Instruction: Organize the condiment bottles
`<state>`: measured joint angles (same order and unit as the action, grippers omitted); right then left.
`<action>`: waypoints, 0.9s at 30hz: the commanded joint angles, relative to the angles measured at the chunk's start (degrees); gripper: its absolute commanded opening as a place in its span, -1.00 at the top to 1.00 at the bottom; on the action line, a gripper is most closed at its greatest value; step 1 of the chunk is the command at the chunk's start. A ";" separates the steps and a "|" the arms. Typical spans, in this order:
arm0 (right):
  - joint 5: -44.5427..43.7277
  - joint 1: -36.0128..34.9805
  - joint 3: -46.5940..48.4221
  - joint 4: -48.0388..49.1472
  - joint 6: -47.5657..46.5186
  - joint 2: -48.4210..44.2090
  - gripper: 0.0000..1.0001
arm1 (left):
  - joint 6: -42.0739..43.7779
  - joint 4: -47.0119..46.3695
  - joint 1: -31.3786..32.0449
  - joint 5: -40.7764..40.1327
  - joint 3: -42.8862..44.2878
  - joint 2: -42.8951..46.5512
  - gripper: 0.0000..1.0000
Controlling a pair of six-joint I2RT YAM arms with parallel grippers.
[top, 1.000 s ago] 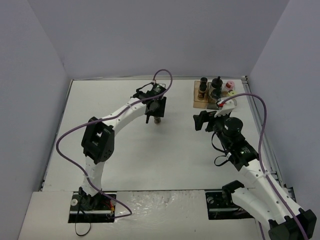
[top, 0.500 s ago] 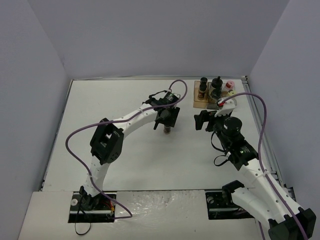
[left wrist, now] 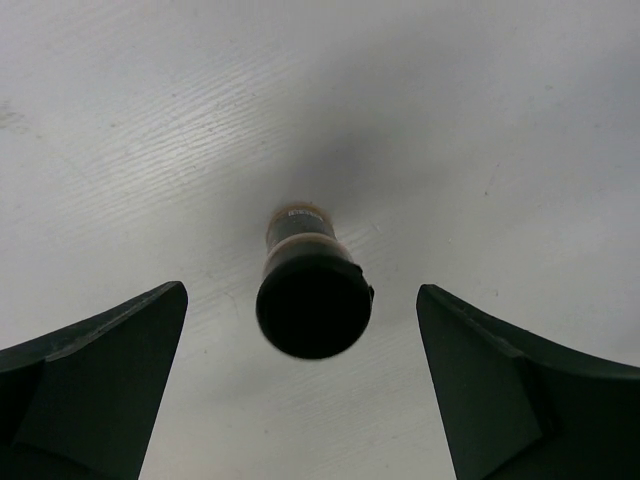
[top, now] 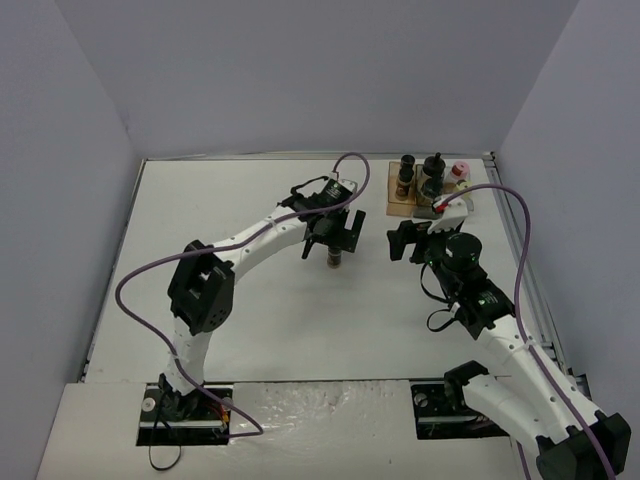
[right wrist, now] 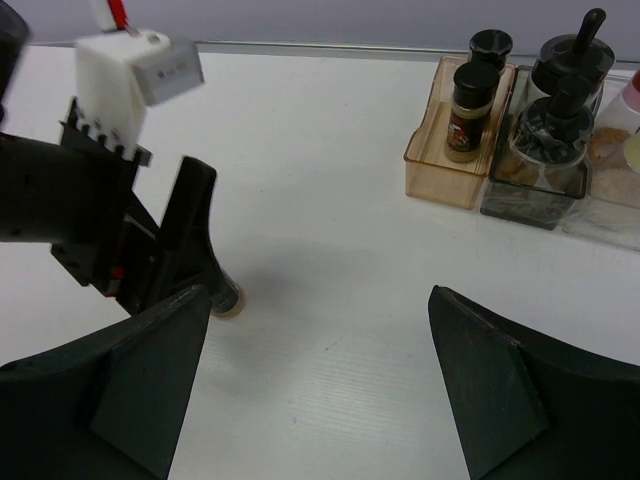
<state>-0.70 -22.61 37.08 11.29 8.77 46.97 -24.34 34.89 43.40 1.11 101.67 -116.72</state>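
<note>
A black-capped condiment bottle (top: pixel 334 260) stands upright on the white table near the middle. In the left wrist view its cap (left wrist: pixel 313 307) sits between my left gripper's (left wrist: pixel 300 300) open fingers, with a gap on each side. My left gripper (top: pixel 333 236) hovers right over it. From the right wrist only the bottle's base (right wrist: pixel 228 298) shows behind the left gripper. My right gripper (right wrist: pixel 318 310) is open and empty, to the bottle's right. Two more black-capped bottles (right wrist: pixel 470 110) stand in the tray's amber compartment (right wrist: pixel 432 165). A pink-capped one (top: pixel 461 170) stands at the tray's right end.
The tray (top: pixel 398 207) sits at the table's back right corner. Its grey compartment (right wrist: pixel 535 205) holds taller black-topped bottles (right wrist: pixel 570 90). Purple cables loop above both arms. Walls close in the table at the back and both sides.
My left gripper carried the black-capped bottle to the right, set it on the table and opened off it. The right arm has barely moved.
</note>
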 commanded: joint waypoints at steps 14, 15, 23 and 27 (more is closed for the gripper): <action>10.39 -3.99 6.06 10.01 -2.44 20.50 -0.78 | 1.95 -7.64 -18.91 -14.47 -21.42 43.19 -0.94; 10.45 -5.02 6.84 10.34 -3.17 22.29 -0.78 | 2.87 -7.83 -20.27 -15.01 -23.41 45.27 -0.94; 11.00 -9.81 11.93 13.19 -5.71 35.29 -0.72 | 6.50 -11.21 -26.44 -17.78 -38.24 57.86 -0.94; 10.64 -10.90 14.29 14.34 -6.10 40.55 -0.63 | 6.38 -13.54 -27.39 -17.77 -41.87 60.03 -0.94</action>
<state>9.48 -32.55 47.35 19.73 3.94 84.11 -19.46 27.26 16.93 -15.30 60.56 -58.69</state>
